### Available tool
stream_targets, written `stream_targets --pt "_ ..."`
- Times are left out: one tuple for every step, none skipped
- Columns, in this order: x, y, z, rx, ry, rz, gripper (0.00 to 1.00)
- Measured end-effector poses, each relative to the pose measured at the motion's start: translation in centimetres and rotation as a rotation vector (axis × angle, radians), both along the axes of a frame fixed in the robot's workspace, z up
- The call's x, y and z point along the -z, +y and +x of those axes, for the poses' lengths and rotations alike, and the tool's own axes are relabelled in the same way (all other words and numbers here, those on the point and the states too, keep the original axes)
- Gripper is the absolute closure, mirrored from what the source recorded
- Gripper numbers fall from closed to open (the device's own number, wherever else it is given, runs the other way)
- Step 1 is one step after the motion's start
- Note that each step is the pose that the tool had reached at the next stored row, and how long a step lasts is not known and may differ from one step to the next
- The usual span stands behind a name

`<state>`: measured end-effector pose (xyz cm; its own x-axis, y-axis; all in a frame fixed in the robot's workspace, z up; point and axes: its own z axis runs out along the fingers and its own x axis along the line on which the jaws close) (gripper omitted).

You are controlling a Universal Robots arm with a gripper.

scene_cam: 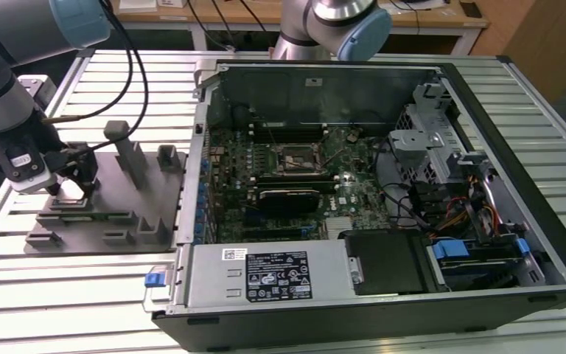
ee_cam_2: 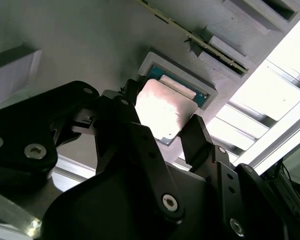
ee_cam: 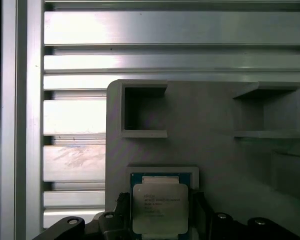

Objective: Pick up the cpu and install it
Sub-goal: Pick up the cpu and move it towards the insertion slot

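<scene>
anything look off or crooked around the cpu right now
Nothing stands out. The cpu lies square to its pocket in the grey tray, with no visible damage, and the gripper is centred over it.

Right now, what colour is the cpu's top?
Silvery-white cpu, best in the first wrist view.

Slatted silver metal table [scene_cam: 519,96]. Directly on it, toward the exterior view's left, a grey tray [scene_cam: 96,225]; just beside, toward the right, an open black computer case [scene_cam: 362,317], lying on its side.
</scene>
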<state>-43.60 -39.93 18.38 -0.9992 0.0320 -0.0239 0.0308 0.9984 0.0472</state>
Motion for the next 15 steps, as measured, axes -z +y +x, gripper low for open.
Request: stream_targets --pt "0.00 0.00 0.00 0.000 0.0000 0.0000 0.39" --pt "0.01 0.00 0.00 0.000 0.0000 0.0000 0.39" --pt "0.01 0.00 0.00 0.000 0.0000 0.0000 0.39" --pt "0.01 0.00 0.00 0.000 0.0001 -0.0001 0.40" --pt "0.01 0.00 0.00 0.000 0.0001 0.0000 0.46" --pt "0.02 0.00 0.00 0.000 0.0000 0.0000 0.46" --pt "0.02 0.00 0.00 0.000 0.0000 0.0000 0.46" --pt "0.03 0.00 0.00 0.000 0.0000 0.0000 0.46" --pt "0.03 0.00 0.00 0.000 0.0000 0.0000 0.46" --pt "0.03 0.00 0.00 0.000 -0.0001 0.0000 0.46" --pt "0.02 0.00 0.00 0.000 -0.0002 0.0001 0.46" --pt "-0.06 0.01 0.01 0.000 -0.0006 0.0003 0.46" --pt "-0.21 0.00 0.01 0.000 -0.0005 0.0003 0.46" --pt "-0.41 0.00 0.00 0.000 -0.0001 0.0001 0.46" --pt "-0.60 0.00 0.00 0.000 -0.0002 0.0001 0.46"
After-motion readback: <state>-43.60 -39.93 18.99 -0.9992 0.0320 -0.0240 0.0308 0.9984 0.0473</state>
